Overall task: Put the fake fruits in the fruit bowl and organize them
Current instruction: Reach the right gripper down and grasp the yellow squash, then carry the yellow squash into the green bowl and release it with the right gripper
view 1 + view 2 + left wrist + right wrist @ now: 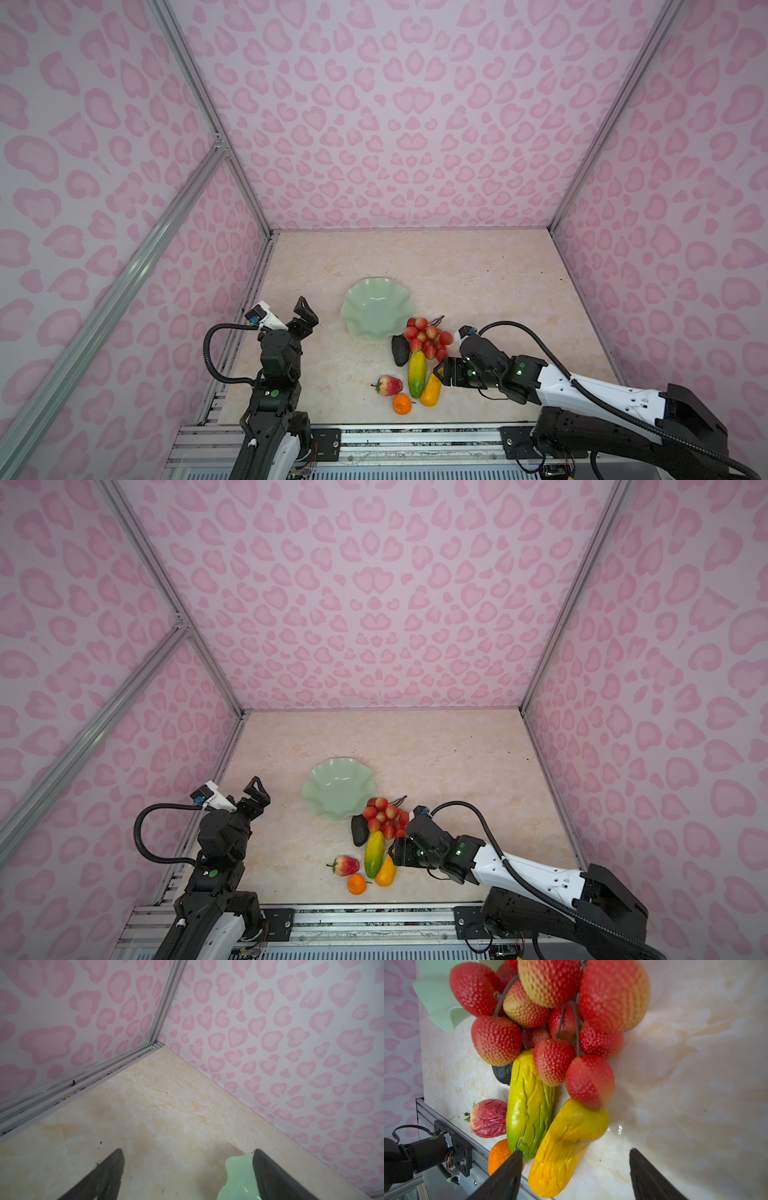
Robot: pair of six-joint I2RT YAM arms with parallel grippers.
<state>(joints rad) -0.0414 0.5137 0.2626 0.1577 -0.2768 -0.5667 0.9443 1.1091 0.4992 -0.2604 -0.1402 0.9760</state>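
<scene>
The right end effector (575, 1176), fingers apart, straddles the gourd (566, 1147) on the table (498, 291), likely to carry it to the empty bowl (376, 309); the left end effector (305, 318) waits open.

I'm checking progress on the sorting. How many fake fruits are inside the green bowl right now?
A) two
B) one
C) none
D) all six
C: the fruit bowl shows only bare glaze, while all the fruits, including the berry cluster beside its rim, lie on the table.

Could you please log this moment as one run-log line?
stage: reaching | right gripper: open, straddling orange-yellow gourd-shaped plastic fruit | left gripper: open, idle | pale mint-green scalloped bowl: empty
</scene>
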